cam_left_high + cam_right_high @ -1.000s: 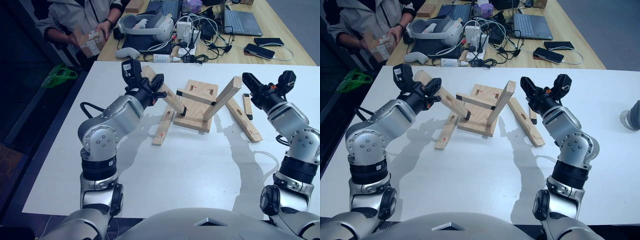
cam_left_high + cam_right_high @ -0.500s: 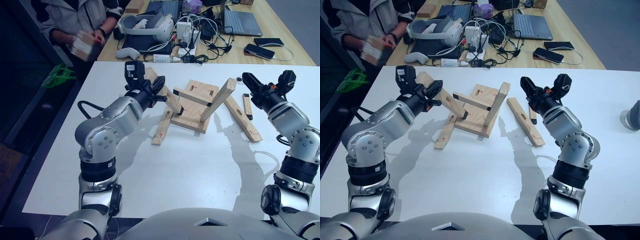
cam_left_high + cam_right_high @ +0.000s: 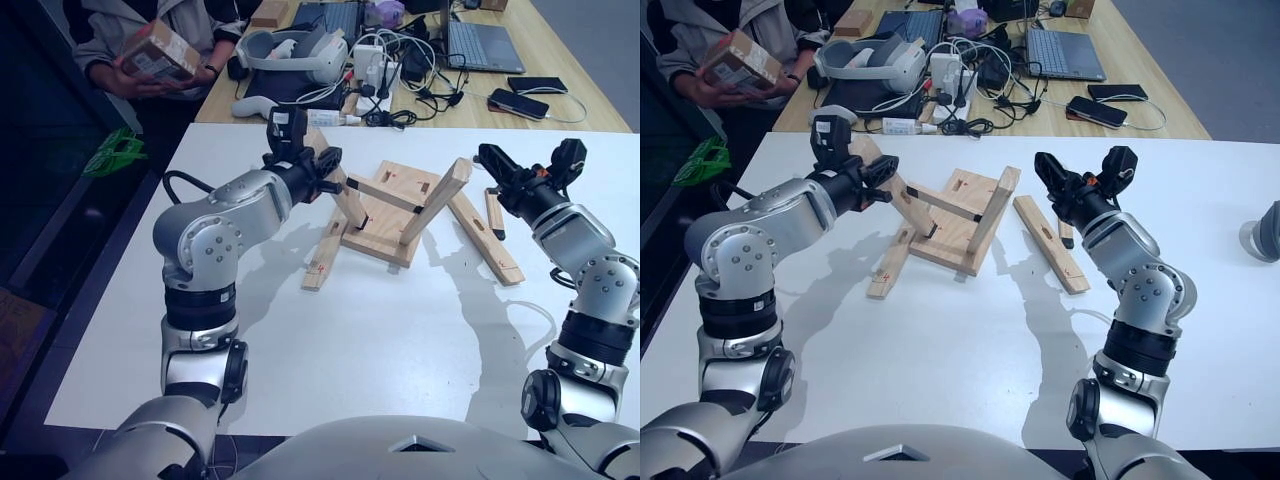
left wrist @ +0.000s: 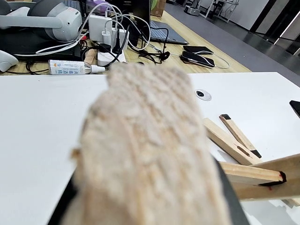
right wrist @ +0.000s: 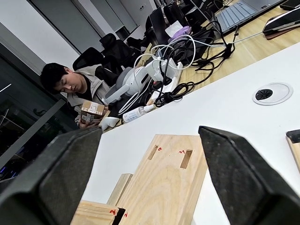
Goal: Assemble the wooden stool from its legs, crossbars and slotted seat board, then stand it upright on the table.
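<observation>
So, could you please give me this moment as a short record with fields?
left claw: shut on the held leg
right claw: open, empty, near the second leg
assembly: both legs, crossbar in the second only, rising from the seat board
loose parts: left-side loose leg, right-side loose leg, short bar, all lying flat
surface: white table

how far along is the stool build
Partly: the held leg and a second leg, its crossbar not yet in the held leg, sit on the seat board. The left gripper grips the first; the right gripper is open. The left loose leg, right loose leg, a spare crossbar and uprighting remain.
</observation>
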`<state>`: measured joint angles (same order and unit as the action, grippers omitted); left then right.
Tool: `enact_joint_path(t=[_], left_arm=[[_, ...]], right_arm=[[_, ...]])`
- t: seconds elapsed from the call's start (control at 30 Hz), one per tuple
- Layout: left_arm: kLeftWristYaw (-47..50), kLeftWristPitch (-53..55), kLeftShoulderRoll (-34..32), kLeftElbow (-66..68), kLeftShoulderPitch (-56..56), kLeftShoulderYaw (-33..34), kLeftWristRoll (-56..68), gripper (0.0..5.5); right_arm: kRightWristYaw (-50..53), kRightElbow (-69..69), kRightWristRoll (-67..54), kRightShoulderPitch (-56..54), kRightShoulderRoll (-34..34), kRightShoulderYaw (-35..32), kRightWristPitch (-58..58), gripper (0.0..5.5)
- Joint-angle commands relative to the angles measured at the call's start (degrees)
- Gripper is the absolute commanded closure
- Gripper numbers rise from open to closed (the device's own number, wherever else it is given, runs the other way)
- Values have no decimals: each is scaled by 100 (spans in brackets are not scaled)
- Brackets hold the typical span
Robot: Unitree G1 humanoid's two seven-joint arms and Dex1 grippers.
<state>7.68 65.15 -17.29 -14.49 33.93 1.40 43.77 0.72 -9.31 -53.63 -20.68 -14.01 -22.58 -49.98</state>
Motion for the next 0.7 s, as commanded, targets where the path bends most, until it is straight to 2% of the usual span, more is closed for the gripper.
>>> enact_joint_path(t=[0.03, 0.4, 0.7], left_arm=[[-313, 448, -208, 470, 43, -347, -388, 449], [-1700, 39, -126, 2092, 863, -936, -1135, 449], [-2120, 13, 11, 1994, 697, -1162, -1444, 449]], right_arm=[[-30, -74, 40, -51, 50, 47, 99, 167], [-193, -46, 117, -13, 119, 210, 315, 167], [-300, 4, 181, -68, 41, 244, 303, 167]])
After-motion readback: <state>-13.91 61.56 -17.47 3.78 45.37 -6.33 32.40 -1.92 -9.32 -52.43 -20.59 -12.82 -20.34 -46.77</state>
